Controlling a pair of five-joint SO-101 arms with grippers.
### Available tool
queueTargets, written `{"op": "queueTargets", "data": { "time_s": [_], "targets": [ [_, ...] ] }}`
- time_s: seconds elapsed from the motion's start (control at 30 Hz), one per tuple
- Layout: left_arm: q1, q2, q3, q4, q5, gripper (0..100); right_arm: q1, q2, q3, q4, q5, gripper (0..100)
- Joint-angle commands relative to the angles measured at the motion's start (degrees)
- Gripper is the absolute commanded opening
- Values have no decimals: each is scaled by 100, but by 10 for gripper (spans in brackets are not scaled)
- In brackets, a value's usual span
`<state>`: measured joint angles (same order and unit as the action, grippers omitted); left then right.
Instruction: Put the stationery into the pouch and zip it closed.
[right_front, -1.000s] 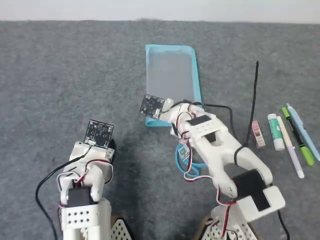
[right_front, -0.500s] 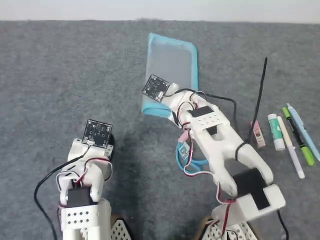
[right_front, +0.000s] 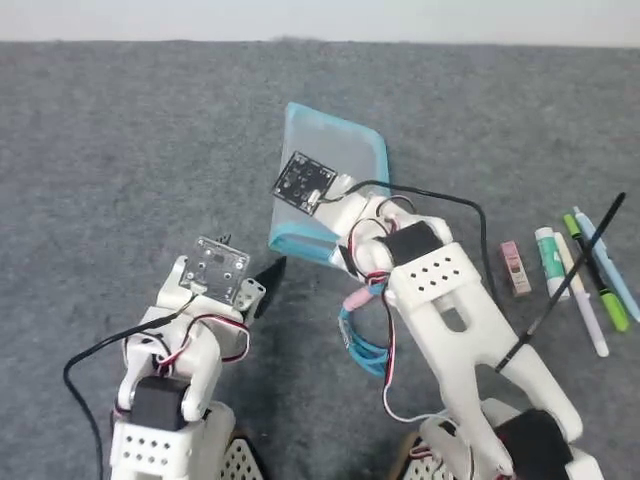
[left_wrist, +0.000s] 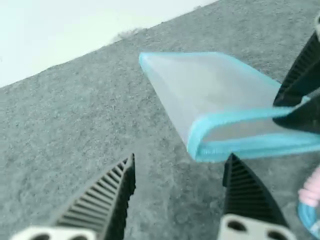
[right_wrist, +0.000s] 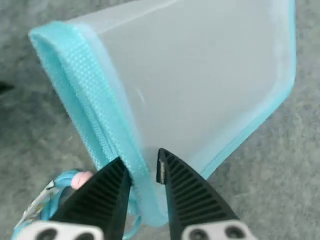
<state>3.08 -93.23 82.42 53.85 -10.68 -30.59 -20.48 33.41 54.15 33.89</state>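
Observation:
The pouch (right_front: 335, 160) is translucent with light blue trim and lies tilted on the grey mat, its near end raised. My right gripper (right_front: 322, 238) is shut on the blue trim at that near end (right_wrist: 142, 175). My left gripper (right_front: 262, 278) hovers open just left of that end, with nothing between its fingers; the left wrist view has the pouch (left_wrist: 210, 95) ahead of it. The stationery lies at the right: a pink eraser (right_front: 514, 267), a glue stick (right_front: 550, 262), a white pen (right_front: 582, 295), a green highlighter (right_front: 600, 280) and a blue pen (right_front: 608, 262).
A blue cord loop with a pink piece (right_front: 362, 335) lies under the right arm beside the pouch's near end. A black cable (right_front: 570, 290) crosses above the pens. A pale wall borders the mat's far edge.
The right gripper swung the pouch's near end leftward, tilting the pouch. The left arm moved forward toward that end, and its open fingers now show.

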Motion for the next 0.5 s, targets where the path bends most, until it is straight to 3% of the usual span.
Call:
{"op": "queueTargets", "data": {
  "time_s": [0.0, 0.3, 0.47],
  "targets": [
    [114, -79, -365, -9, 97, 273, -215, -409, -255, 224, -53, 6],
    [62, -70, 338, -624, -141, 269, -752, -1059, -273, 954, -44, 6],
    [70, -79, 505, -800, -158, 209, -725, -1666, -273, 1420, 202, 6]
  ]
}}
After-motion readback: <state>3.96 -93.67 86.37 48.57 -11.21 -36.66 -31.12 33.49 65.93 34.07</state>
